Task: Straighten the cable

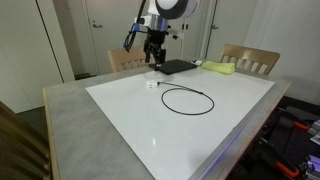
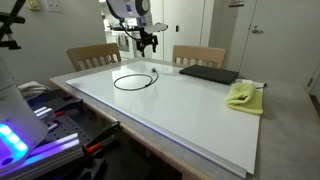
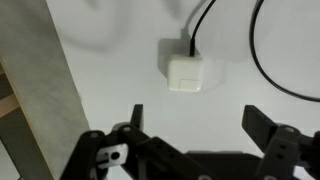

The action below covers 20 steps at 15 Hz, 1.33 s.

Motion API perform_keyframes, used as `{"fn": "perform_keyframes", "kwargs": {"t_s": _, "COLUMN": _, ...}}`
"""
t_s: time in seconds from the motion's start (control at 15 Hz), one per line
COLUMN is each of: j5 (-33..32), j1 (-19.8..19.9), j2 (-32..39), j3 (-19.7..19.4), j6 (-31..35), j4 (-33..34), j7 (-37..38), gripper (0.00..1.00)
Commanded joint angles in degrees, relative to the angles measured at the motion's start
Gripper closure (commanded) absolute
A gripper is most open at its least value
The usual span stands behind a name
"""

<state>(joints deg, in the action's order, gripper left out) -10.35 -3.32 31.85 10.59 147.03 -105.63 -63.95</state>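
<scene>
— Fingers of the gripper fill the bottom of the wrist view. How do they stand?

— Spread wide apart, pinching nothing, hanging just short of the white plug.

— And the cable?

— It leaves that plug and lies curled in one loose loop on the white tabletop, in both exterior views. Loop and gripper are apart; the black pad lies near the loop, not touching it.

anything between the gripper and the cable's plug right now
Nothing visible. In the wrist view the open gripper hangs over bare white tabletop, with the cable's white plug just ahead. The black pad and yellow cloth lie off to the side.
</scene>
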Motion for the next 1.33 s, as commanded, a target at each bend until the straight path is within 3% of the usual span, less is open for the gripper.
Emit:
{"fn": "perform_keyframes", "kwargs": {"t_s": 0.0, "j5": 0.42, "j1": 1.81, "j2": -0.32, "j3": 1.14, "j6": 1.61, "j4": -1.82, "j7": -3.20, "gripper": 0.00}}
{"fn": "perform_keyframes", "kwargs": {"t_s": 0.53, "j5": -0.87, "j1": 0.87, "j2": 1.80, "j3": -0.55, "j6": 0.68, "j4": 0.07, "j7": -1.82, "gripper": 0.00}}
{"fn": "perform_keyframes", "kwargs": {"t_s": 1.27, "j5": 0.03, "j1": 1.84, "j2": 7.57, "j3": 0.93, "j6": 0.12, "j4": 4.19, "j7": -4.66, "gripper": 0.00}}
